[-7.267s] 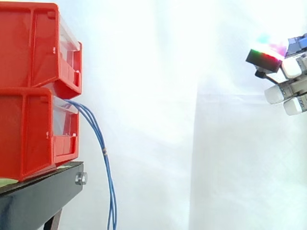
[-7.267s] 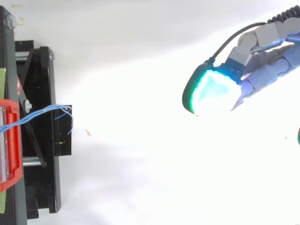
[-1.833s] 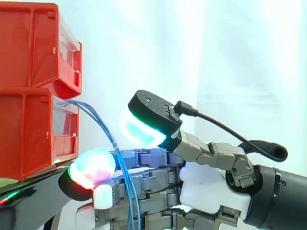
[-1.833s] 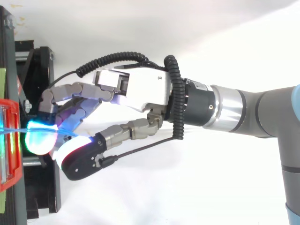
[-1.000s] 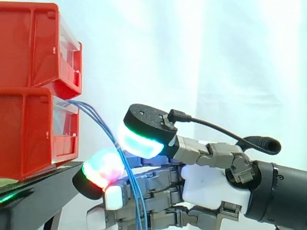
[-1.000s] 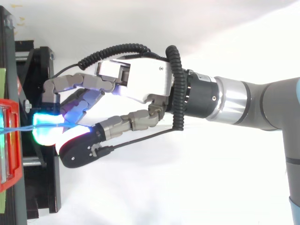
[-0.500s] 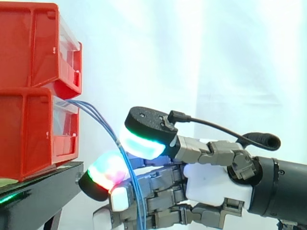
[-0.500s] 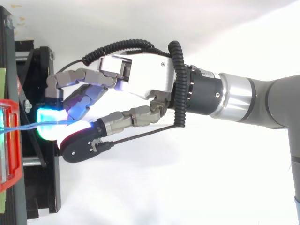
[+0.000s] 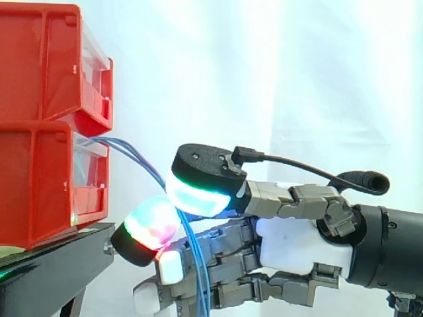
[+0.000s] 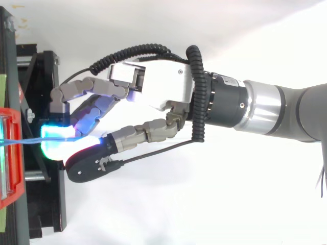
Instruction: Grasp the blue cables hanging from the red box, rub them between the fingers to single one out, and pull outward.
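Blue cables (image 9: 139, 158) come out of the lower red box (image 9: 46, 181) and slope down to the right, then drop between the fingers of my hand (image 9: 297, 244). The thumb's green-glowing pad (image 9: 198, 178) presses onto a red and green glowing fingertip (image 9: 149, 228) with the cables pinched between them. Below the pinch the cables (image 9: 201, 284) hang in front of the lower fingers. From above, the cables (image 10: 23, 139) run taut from the box (image 10: 11, 153) to the cyan-lit fingertips (image 10: 56, 138) of the hand (image 10: 163, 87).
A second red box (image 9: 49, 63) is stacked on the lower one. Both rest on a black stand (image 9: 56, 264), whose frame (image 10: 43, 153) lies just under the fingertips. The arm (image 10: 276, 109) comes in from the right. A white curtain hangs behind.
The hand has drawn slightly right, away from the box, with thumb and fingertip staying closed on the cables. The cables now run tauter and at a flatter slope from the box.
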